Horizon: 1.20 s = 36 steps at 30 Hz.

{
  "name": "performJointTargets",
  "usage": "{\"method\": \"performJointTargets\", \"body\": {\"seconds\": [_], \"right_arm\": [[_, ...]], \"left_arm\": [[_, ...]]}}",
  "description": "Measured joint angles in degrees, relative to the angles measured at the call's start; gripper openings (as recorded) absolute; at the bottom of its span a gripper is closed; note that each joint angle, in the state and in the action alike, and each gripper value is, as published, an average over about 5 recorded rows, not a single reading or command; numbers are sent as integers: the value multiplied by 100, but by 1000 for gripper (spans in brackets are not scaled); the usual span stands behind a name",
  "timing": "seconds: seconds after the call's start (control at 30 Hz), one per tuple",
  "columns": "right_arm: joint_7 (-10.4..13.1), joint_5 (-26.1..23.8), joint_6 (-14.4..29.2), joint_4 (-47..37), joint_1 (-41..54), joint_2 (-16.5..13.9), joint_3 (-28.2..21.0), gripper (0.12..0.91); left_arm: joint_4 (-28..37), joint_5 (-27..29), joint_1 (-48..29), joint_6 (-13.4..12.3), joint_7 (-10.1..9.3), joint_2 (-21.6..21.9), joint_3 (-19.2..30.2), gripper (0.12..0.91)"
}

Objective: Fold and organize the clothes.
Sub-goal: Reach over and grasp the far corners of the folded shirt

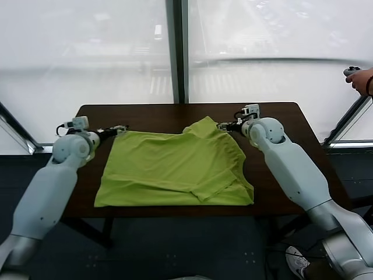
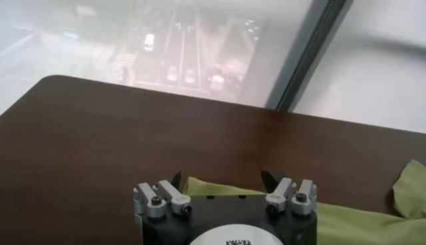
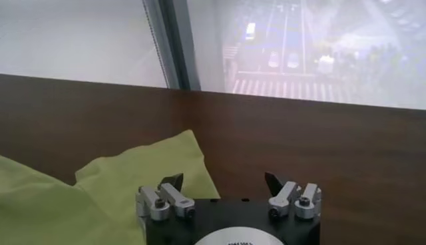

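Observation:
The lime-green T-shirt [image 1: 172, 168] lies on the dark brown table [image 1: 145, 114], partly folded, with its right side doubled over and a sleeve sticking up at the far edge. My left gripper [image 1: 119, 129] is open at the shirt's far left corner; in the left wrist view [image 2: 223, 178] that corner [image 2: 213, 189] lies between the spread fingers. My right gripper [image 1: 224, 125] is open at the raised far right corner; in the right wrist view [image 3: 224, 181] the green cloth [image 3: 153, 166] lies under one finger, with bare table under the other.
Large windows stand just behind the table's far edge. A person's hand holding a controller [image 1: 356, 76] shows at the far right. A shoe [image 1: 297, 259] is on the floor at the lower right.

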Motion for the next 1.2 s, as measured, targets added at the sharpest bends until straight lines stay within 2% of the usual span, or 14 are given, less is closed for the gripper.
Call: {"method": "performJointTargets", "body": {"seconds": [0.17, 0.57, 0.73, 0.87, 0.93, 1.1, 1.2], "right_arm": [[-2, -1, 74, -68, 25, 21, 2, 786], [-6, -27, 142, -207, 62, 120, 41, 725], [-13, -38, 149, -260, 67, 145, 56, 661], [-22, -52, 155, -285, 69, 165, 61, 562], [-26, -58, 160, -289, 69, 168, 62, 472], [-32, -61, 190, -279, 68, 148, 65, 190], [-36, -73, 254, -256, 63, 127, 66, 138]], "left_arm": [[160, 86, -45, -68, 33, -30, 43, 901], [309, 153, -51, -131, 88, -28, 55, 745], [380, 174, -80, -172, 113, -33, 66, 697], [448, 191, -118, -219, 152, -59, 78, 624], [478, 201, -136, -229, 171, -81, 89, 572], [502, 207, -155, -238, 197, -141, 104, 369], [502, 224, -155, -246, 202, -158, 110, 260]]}}
